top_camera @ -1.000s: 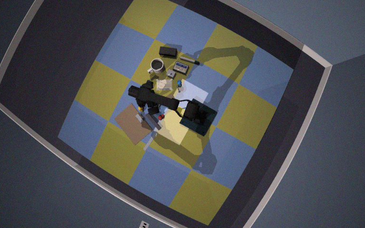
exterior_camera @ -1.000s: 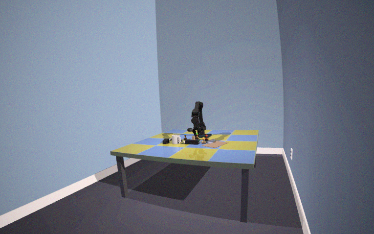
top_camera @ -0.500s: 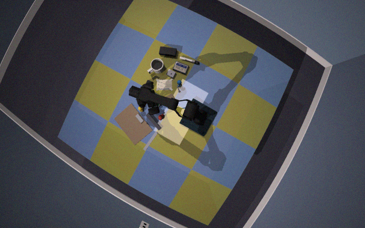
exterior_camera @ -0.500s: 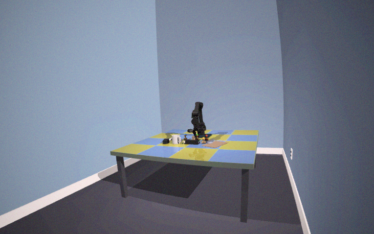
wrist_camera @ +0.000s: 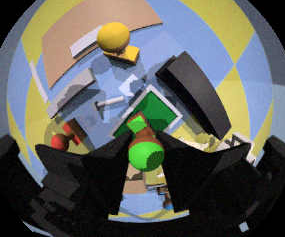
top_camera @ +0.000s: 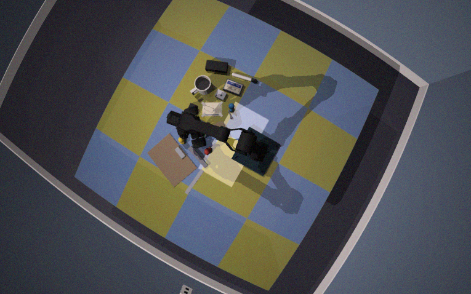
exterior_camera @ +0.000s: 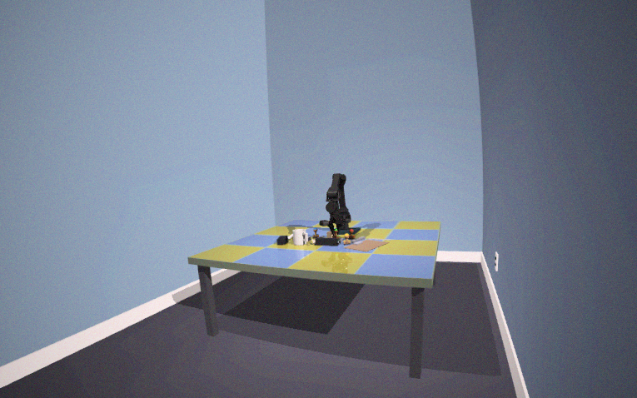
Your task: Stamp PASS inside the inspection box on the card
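My gripper is shut on the green-knobbed stamp, holding its wooden handle below the round knob. The stamp's green-topped foot overlaps the near part of the green ink pad in the wrist view; whether it touches the pad I cannot tell. The pad is open, with a pale rim. The arm hides the pad in the top view. A pale sheet with faint lines, possibly the card, lies above the arm there. I cannot make out an inspection box or a print. The stamp's underside is hidden.
Yellow, red and blue stamps stand around. A long black block is beside the pad. A brown clipboard, a grey bar, a white mug and a cassette lie farther out.
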`<state>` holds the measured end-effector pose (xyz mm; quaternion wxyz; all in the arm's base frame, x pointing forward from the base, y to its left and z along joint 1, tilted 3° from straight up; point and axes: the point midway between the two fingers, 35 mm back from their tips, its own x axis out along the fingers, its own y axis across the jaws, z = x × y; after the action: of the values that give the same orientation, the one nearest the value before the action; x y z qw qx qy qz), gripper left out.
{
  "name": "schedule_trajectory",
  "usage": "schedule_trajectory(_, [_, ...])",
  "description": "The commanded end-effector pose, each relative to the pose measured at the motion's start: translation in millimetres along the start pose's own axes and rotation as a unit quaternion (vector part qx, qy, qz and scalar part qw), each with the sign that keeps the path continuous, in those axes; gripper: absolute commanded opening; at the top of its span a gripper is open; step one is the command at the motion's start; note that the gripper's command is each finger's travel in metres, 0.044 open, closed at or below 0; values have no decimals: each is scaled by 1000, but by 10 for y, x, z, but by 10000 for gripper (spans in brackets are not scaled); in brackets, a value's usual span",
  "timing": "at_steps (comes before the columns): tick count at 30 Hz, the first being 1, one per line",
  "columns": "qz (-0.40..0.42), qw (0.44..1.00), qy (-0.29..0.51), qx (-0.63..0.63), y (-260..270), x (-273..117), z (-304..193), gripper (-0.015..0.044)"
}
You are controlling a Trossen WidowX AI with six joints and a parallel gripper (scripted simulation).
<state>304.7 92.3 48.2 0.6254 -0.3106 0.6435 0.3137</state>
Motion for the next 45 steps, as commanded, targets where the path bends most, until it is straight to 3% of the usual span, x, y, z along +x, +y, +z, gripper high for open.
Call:
schedule_trajectory(1, [-1, 1000, 2, 0, -4, 15, -5, 0])
schedule_trajectory(45, [-1, 1000, 2, 0, -5, 56, -5, 0])
